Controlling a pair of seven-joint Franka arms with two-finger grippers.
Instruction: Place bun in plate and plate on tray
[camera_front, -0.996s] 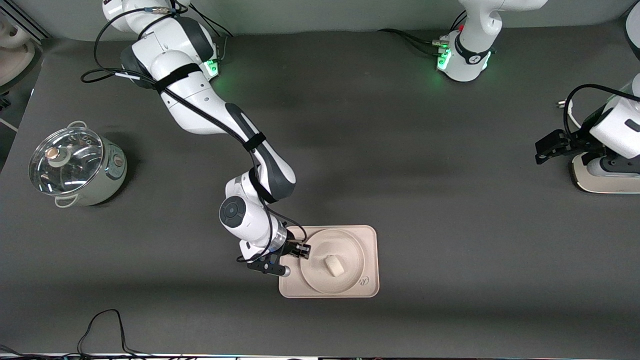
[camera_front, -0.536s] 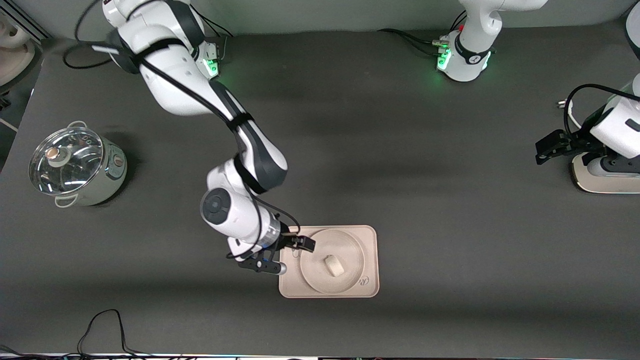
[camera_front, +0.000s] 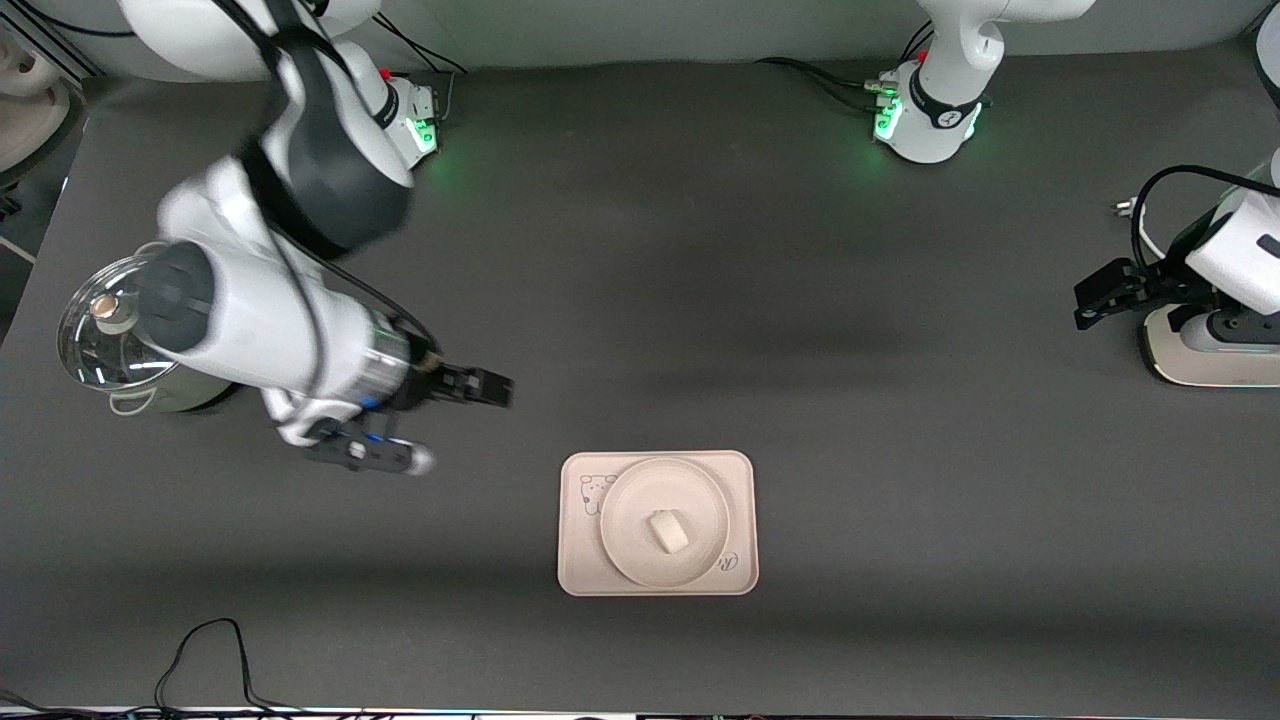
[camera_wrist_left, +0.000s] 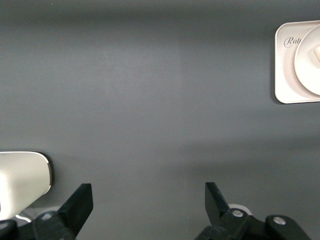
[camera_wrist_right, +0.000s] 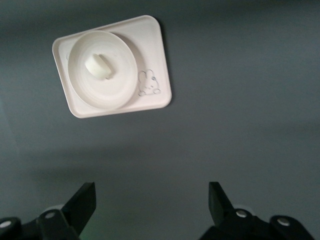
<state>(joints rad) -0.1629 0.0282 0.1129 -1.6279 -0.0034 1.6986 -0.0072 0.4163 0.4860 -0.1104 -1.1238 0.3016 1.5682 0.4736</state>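
The bun lies in the middle of the plate, and the plate sits on the tray, covering most of it — the small bear drawing shows at one uncovered corner and a bit of lettering at the corner diagonally across from it. The tray rests flat on the dark worktop, toward the edge nearest the front camera. The right claw is up in the air over bare worktop, between the tray and a white pot with a glass lid that stands at the right arm's end; its fingers are spread wide and hold nothing, and its wrist view looks down on tray, plate and bun from well apart. The left claw waits at the left arm's end of the worktop, just beside a white, rounded object there. In the left wrist view its two black fingers stand wide apart with only grey worktop between them — nothing is gripped — and a corner of the tray with part of the plate shows at the picture's edge.
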